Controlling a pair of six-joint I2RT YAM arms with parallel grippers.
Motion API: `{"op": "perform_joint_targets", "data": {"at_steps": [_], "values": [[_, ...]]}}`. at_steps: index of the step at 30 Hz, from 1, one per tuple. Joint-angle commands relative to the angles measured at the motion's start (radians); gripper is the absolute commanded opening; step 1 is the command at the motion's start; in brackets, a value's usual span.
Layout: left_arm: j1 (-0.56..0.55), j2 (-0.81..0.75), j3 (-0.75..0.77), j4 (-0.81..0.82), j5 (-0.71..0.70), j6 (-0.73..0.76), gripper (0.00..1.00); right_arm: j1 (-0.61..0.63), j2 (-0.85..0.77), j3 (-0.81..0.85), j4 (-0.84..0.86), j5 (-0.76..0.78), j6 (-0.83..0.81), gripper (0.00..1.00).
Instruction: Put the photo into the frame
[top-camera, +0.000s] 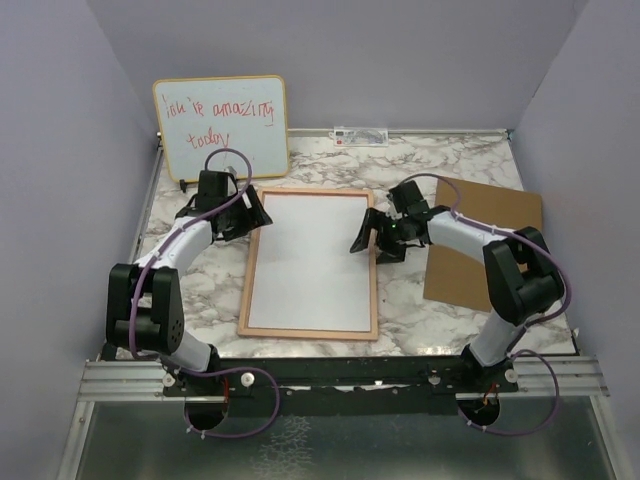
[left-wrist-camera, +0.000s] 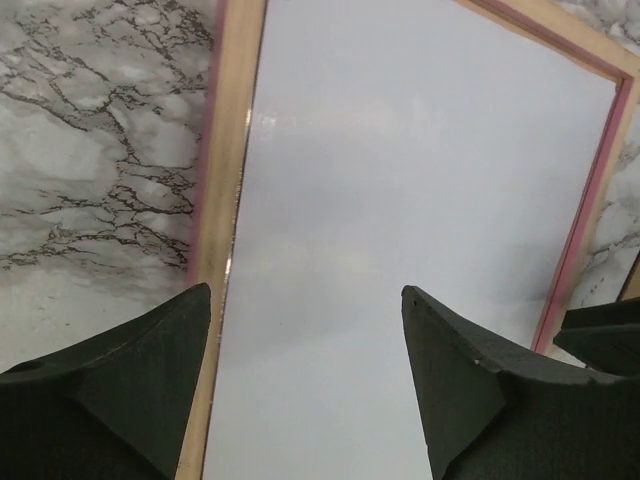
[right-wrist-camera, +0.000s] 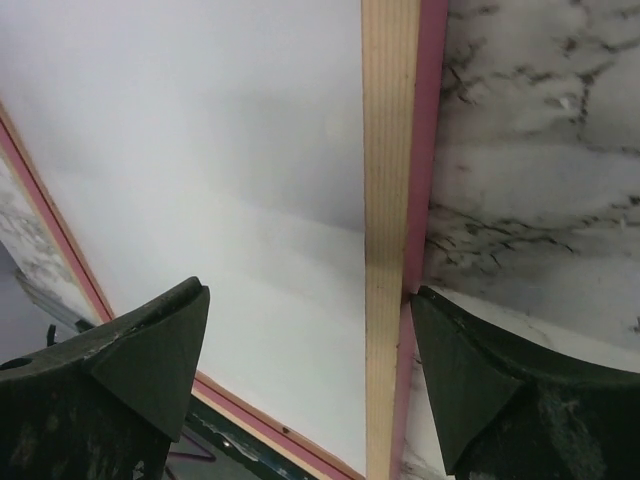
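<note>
Two grippers, both spread wide, neither holding anything.

Left gripper (top-camera: 252, 218): hovers at the far-left corner of the frame (top-camera: 243, 290). In its wrist view the fingers stand well apart over the left rail and the white sheet, with nothing between them.

Right gripper (top-camera: 372, 243): sits at the frame's right rail, towards the far end. In its wrist view one finger is over the white sheet and the other over the marble, with the light-wood rail and its pink edge running between them. Cannot tell whether either fingertip touches the surface.

Frame: lies flat on the marble table (top-camera: 200, 285), long side running away from the arm bases, about centred between the two arms.

Photo (top-camera: 312, 260): lies inside the frame border, plain white side up, filling the opening. The printed side is not visible.

Backing board (top-camera: 452, 278): brown, flat on the table to the right of the frame, apart from it, partly under the right arm.

Whiteboard (top-camera: 220, 125): red handwriting, leans against the back wall at far left.
</note>
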Motion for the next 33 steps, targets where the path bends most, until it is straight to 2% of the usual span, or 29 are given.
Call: {"op": "perform_joint_targets", "data": {"at_steps": [1,3,4,7,10,15,19,24,33], "values": [[0.007,-0.039,0.027,0.023,0.030,-0.012,0.81,0.002,0.048,0.126,0.053,-0.040,-0.047,0.86],[0.009,-0.053,0.021,0.024,0.007,-0.020,0.97,0.002,0.056,0.178,-0.016,0.053,-0.090,0.86],[0.011,-0.063,0.018,0.023,-0.006,-0.030,0.99,-0.001,0.049,0.190,-0.043,0.120,-0.101,0.87],[0.019,-0.082,0.024,0.021,0.025,-0.032,0.99,-0.049,-0.007,0.173,-0.098,0.335,-0.082,0.88],[-0.009,-0.098,-0.012,0.125,0.201,-0.060,0.99,-0.188,-0.085,0.112,-0.127,0.465,-0.026,0.87],[-0.122,-0.097,-0.021,0.182,0.232,-0.119,0.99,-0.429,-0.196,0.049,-0.171,0.631,-0.006,0.87],[-0.233,-0.046,0.014,0.193,0.232,-0.165,0.98,-0.574,-0.188,0.018,-0.213,0.783,-0.024,0.93],[-0.370,0.050,0.079,0.193,0.224,-0.203,0.94,-0.692,-0.138,-0.015,-0.216,0.832,-0.044,1.00],[-0.562,0.290,0.314,0.193,0.219,-0.241,0.93,-0.875,-0.191,-0.132,-0.095,0.784,-0.108,1.00]]}}
